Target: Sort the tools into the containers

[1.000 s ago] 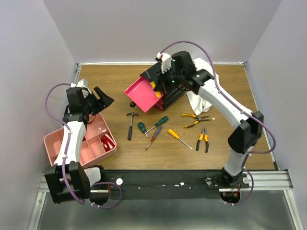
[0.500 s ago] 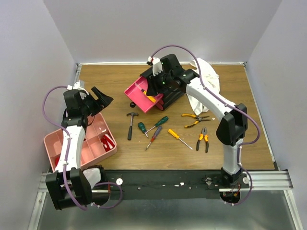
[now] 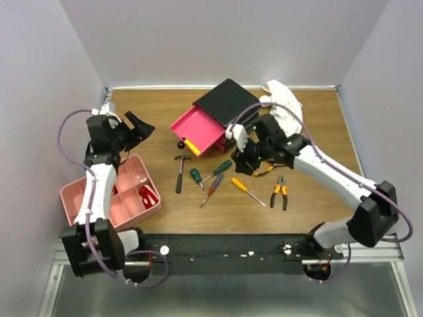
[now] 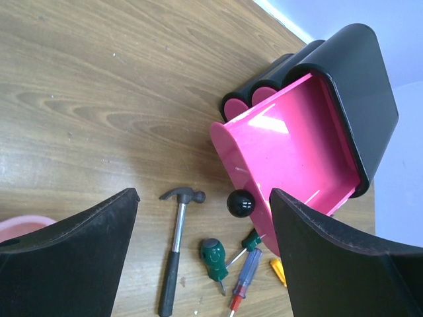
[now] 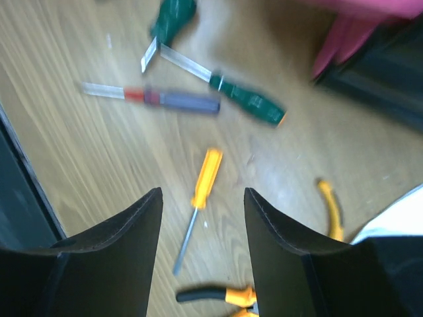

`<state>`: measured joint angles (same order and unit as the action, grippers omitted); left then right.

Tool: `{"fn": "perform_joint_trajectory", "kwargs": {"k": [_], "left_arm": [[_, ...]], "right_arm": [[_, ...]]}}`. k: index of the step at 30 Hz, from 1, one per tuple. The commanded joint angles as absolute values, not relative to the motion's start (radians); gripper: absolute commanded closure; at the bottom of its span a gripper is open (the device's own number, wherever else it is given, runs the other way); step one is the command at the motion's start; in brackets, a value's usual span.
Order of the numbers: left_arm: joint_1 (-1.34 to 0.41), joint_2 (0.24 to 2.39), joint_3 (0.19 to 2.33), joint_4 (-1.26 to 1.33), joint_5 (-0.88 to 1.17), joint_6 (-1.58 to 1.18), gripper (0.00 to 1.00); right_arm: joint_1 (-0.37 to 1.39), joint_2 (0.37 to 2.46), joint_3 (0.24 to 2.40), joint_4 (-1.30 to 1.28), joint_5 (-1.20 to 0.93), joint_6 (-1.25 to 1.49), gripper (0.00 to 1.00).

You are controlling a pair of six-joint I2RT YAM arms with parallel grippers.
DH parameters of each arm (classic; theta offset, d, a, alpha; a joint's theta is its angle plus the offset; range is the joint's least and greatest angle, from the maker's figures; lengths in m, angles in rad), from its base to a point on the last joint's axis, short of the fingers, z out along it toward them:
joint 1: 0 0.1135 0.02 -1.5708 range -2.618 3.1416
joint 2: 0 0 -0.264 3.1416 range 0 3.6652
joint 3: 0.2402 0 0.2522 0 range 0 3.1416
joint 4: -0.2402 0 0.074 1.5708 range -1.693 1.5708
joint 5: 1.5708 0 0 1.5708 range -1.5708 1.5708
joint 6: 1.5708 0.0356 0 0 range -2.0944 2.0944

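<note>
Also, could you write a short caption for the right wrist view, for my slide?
Open right claw over the yellow screwdriver, purple screwdriver beyond it.

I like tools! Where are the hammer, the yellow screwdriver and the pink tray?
hammer (image 3: 180, 177), top view, middle of handle.
yellow screwdriver (image 5: 206, 175), right wrist view, yellow handle.
pink tray (image 3: 135, 174), top view, bare compartment.

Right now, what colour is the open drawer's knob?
Black: the knob on the magenta drawer shows best in the left wrist view.

Soft overhead light is casting only faint shadows on the table (image 3: 165, 102). Glare is streaking the pink drawer (image 4: 291, 152) in the left wrist view; motion blur is smearing the right wrist view.
</note>
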<state>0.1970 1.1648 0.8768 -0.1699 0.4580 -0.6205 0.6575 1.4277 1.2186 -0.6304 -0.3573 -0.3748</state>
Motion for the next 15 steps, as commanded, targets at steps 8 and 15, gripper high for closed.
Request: {"fn": "perform_joint_trajectory", "kwargs": {"k": [8,15], "left_arm": [[0.218,1.132,0.871,-0.170,0.466,-0.588,0.09],[0.287,1.069,0.827,-0.190,0.479,-0.592,0.09]], "right_arm": [[0.666,1.560,1.060,-0.483,-0.324,-0.469,0.40],[0.679,1.666,1.066,-0.456,-0.305,-0.457,0.41]]}}
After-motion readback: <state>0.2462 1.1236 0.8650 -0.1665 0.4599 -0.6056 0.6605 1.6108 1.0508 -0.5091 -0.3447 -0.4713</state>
